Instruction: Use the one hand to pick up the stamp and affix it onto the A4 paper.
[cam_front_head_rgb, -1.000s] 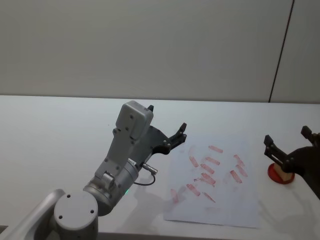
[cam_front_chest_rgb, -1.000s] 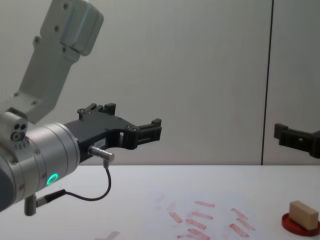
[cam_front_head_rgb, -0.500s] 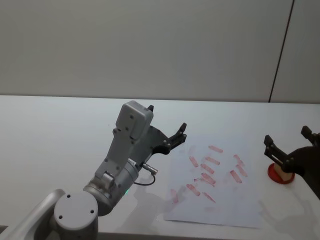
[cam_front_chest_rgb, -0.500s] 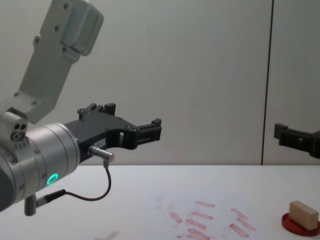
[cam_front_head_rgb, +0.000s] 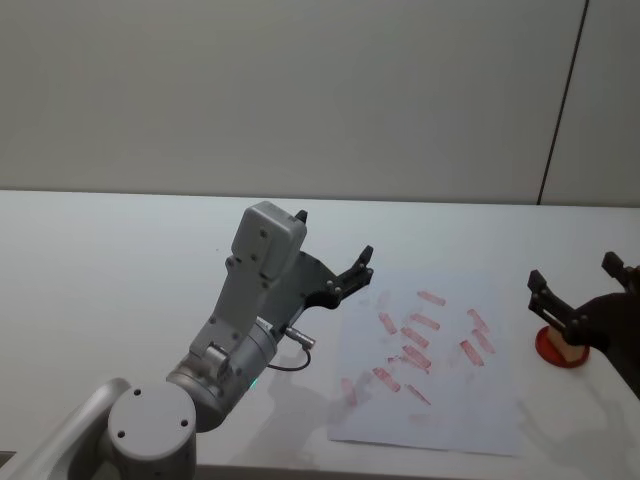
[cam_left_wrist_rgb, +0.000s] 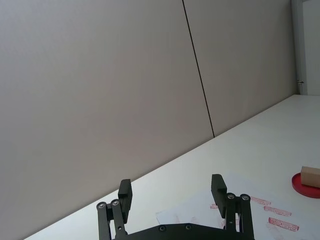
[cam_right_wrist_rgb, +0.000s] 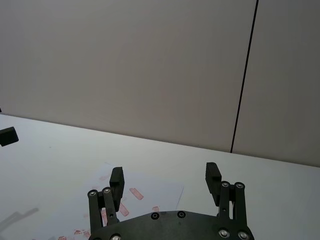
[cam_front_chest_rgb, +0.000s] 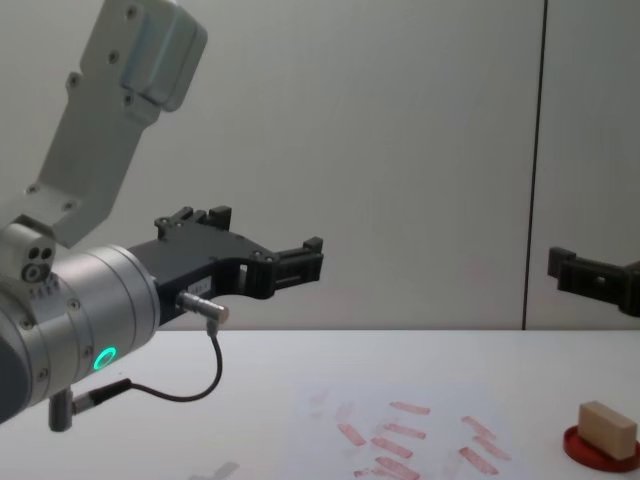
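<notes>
The stamp (cam_front_chest_rgb: 607, 428) is a tan wooden block lying on a round red ink pad (cam_front_chest_rgb: 600, 455) at the table's right side; it also shows in the left wrist view (cam_left_wrist_rgb: 311, 176) and in the head view (cam_front_head_rgb: 570, 350). Left of it lies the A4 paper (cam_front_head_rgb: 440, 385), a white sheet with several red-pink prints (cam_front_chest_rgb: 400, 440). My right gripper (cam_front_head_rgb: 573, 270) (cam_front_chest_rgb: 598, 280) hangs open well above the stamp, empty (cam_right_wrist_rgb: 164, 172). My left gripper (cam_front_head_rgb: 334, 235) is raised above the table left of the paper, open and empty (cam_left_wrist_rgb: 171, 184) (cam_front_chest_rgb: 268, 230).
The white table (cam_front_head_rgb: 120, 260) stretches bare to the left and behind the paper. A grey wall (cam_front_head_rgb: 300, 90) with a dark vertical seam stands behind it. My left arm's silver wrist (cam_front_chest_rgb: 80, 320) and its cable bulk large at the lower left.
</notes>
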